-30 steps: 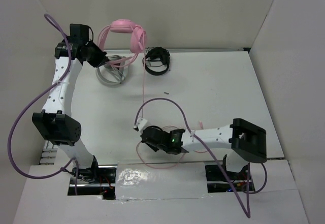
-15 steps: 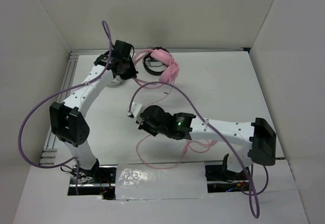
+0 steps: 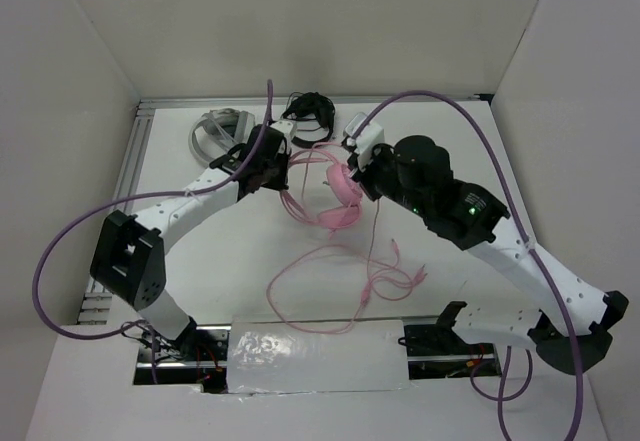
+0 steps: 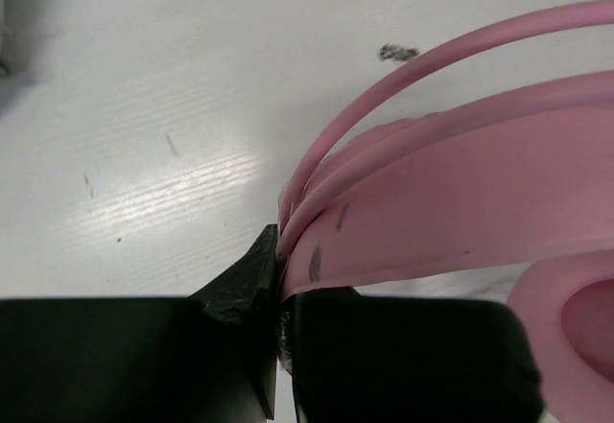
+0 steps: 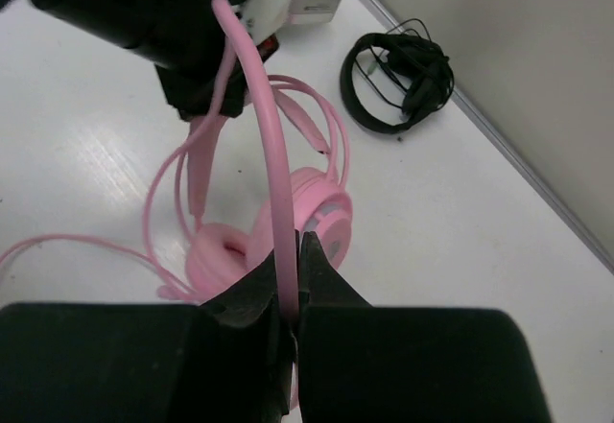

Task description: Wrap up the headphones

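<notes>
The left fingers (image 4: 278, 289) are clamped on the headband (image 4: 460, 212) of the pink headphones (image 3: 342, 189), the right fingers (image 5: 293, 274) on their cable (image 5: 264, 126), far-centre on the tabletop (image 3: 230, 251); pulling taut may snag the loose near loops or slip the cable

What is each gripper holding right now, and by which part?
Both hold the headphones. The left gripper pinches the headband near its middle; the right gripper is shut on a thin pink strand, headband rail or cable, hard to tell.

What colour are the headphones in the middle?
The headphones are pink all over, clearest in the right wrist view.
</notes>
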Available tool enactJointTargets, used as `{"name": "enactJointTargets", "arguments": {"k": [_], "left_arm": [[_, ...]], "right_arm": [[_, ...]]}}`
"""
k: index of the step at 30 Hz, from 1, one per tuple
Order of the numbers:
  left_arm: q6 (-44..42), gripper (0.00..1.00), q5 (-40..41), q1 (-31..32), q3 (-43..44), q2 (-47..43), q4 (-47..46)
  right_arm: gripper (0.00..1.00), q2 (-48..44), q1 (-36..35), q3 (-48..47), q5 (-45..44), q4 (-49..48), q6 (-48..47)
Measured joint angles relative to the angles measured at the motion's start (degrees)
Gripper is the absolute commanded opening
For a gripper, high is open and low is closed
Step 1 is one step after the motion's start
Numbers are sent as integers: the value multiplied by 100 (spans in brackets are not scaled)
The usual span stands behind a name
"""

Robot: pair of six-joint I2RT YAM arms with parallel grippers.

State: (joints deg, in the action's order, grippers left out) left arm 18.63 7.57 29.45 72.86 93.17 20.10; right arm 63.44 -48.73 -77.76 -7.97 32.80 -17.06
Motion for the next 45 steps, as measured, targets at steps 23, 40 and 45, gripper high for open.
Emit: {"name": "enactJointTargets", "arguments": {"k": [23, 40, 45], "left_arm": [[1683, 0, 382, -216, 1469, 127, 1517], [3108, 0, -758, -1038, 1582, -125, 2284], [2951, 0, -732, -658, 1045, -538, 1923]], "right_arm": [[0, -444, -608, 435, -175, 96, -31], [0, -192, -841, 1408, -833, -407, 160], [0, 15, -841, 1128, -1141, -693, 151]]}}
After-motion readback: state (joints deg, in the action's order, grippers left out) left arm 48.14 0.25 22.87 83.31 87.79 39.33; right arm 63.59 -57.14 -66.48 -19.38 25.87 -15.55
